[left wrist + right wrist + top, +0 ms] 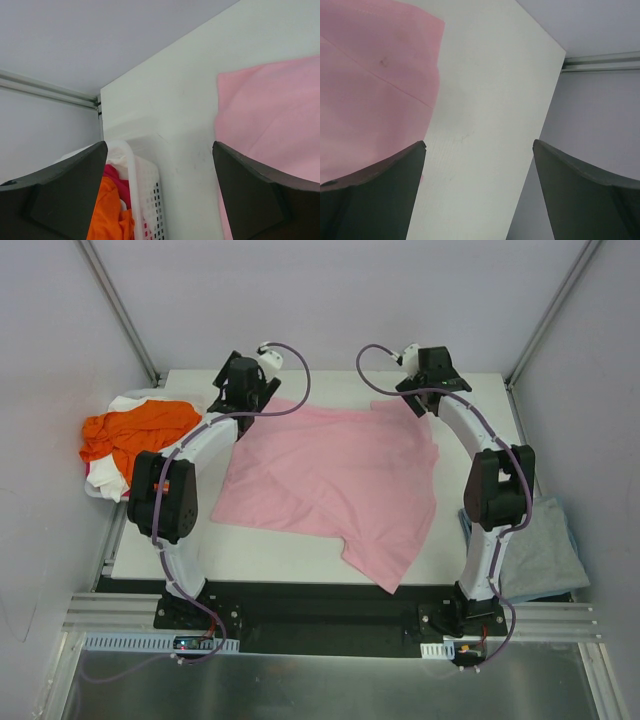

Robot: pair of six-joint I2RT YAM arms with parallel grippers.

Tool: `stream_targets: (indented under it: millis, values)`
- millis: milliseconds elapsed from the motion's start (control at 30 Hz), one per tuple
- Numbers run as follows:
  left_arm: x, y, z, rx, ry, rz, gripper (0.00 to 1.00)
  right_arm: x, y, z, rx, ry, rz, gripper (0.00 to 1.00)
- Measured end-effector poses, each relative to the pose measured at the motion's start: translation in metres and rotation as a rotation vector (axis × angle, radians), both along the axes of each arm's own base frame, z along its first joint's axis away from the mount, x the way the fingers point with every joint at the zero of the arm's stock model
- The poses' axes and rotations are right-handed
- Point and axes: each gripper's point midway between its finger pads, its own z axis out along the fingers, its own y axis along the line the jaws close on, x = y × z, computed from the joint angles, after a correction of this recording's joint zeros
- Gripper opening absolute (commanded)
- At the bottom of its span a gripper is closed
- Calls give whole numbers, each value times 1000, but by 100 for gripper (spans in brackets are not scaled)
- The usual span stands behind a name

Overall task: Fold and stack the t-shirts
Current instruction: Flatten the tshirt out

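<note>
A light pink t-shirt lies spread, a little rumpled, over the middle of the white table. My left gripper hovers open at the shirt's far left corner. In the left wrist view, bare table lies between the open jaws of that gripper, with the pink t-shirt to the right. My right gripper stands open at the far right corner. The right wrist view shows that gripper over bare table, beside the pink t-shirt. An orange t-shirt and a white one sit heaped at the left.
A white perforated basket at the table's left edge holds the orange t-shirt and a magenta cloth. A grey-blue t-shirt lies off the table's right edge beside the right arm. Grey walls enclose the table.
</note>
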Motion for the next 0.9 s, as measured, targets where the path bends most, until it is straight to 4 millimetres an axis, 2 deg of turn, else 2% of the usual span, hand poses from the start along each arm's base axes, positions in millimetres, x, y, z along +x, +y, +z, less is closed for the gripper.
stream_targets:
  millis: [167, 300, 400, 467, 600, 733, 900]
  values:
    - [-7, -10, -7, 8, 31, -26, 90, -14, 7, -8, 15, 57, 20, 92]
    - [-31, -29, -23, 9, 115, -97, 98, -40, 22, -15, 7, 147, 63, 93]
    - [-52, -44, -36, 6, 195, -155, 100, -67, 38, -25, 27, 255, 103, 95]
    - [-64, -52, -46, 10, 237, -186, 99, -82, 47, -33, 48, 322, 125, 100]
    - [-85, -55, -74, 29, 345, -218, 99, -110, 50, -45, 64, 445, 141, 100]
    - [-91, -53, -94, 52, 443, -218, 99, -127, 47, -56, 44, 537, 139, 100]
    - [-87, -61, -119, 59, 543, -241, 99, -132, 48, -79, 31, 646, 144, 100]
